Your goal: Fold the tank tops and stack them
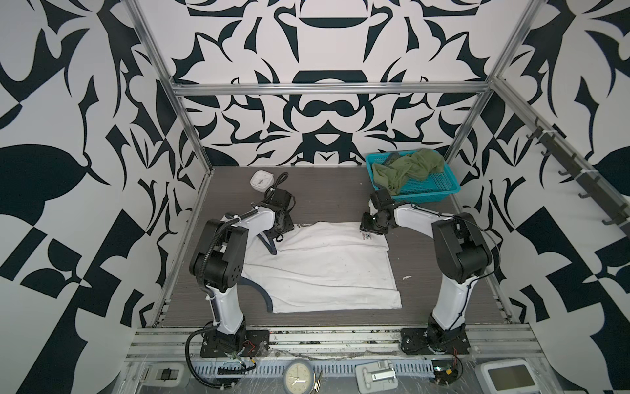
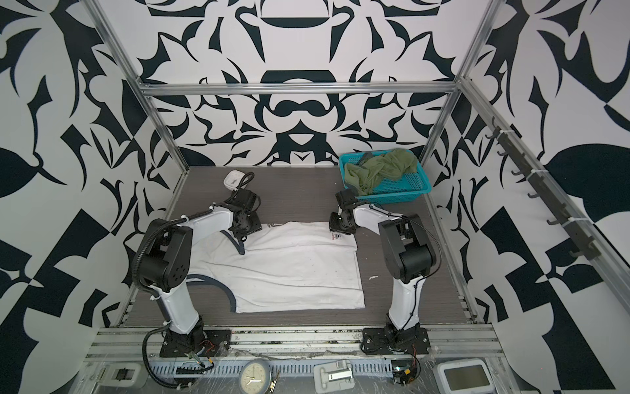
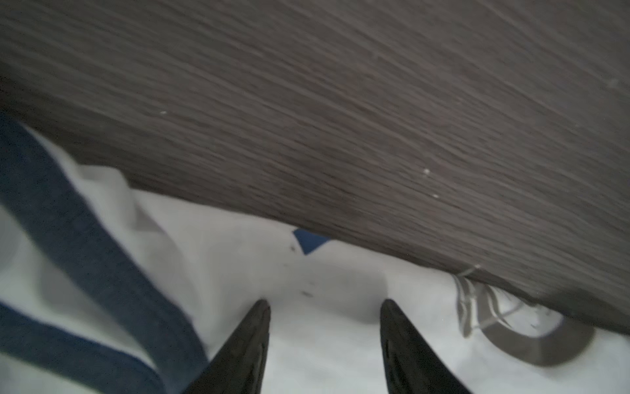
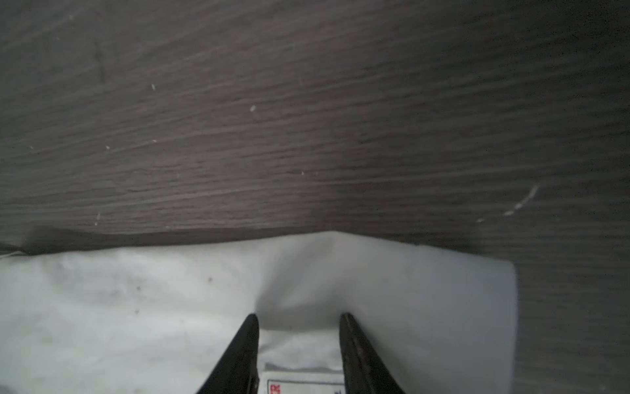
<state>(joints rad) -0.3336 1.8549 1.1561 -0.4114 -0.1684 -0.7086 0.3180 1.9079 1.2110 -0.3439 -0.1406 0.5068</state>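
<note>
The white tank top (image 1: 320,269) with navy trim lies folded flat on the dark wood table (image 1: 334,201), seen in both top views. At the cloth's far left edge, beside a navy strap (image 3: 85,245), my left gripper (image 3: 324,303) rests with its jaws apart and only flat cloth between them. My right gripper (image 4: 298,317) is open at the far right corner, over a small printed label (image 4: 303,383) and a slight pucker in the cloth. The olive green tank top (image 1: 405,169) sits crumpled in a teal basket (image 1: 439,191) at the back right.
A small white square clock (image 1: 260,180) stands at the back left, just behind the left arm. A white scrap (image 1: 406,277) lies on the table right of the shirt. Aluminium frame posts and a hook rail (image 1: 576,170) border the table.
</note>
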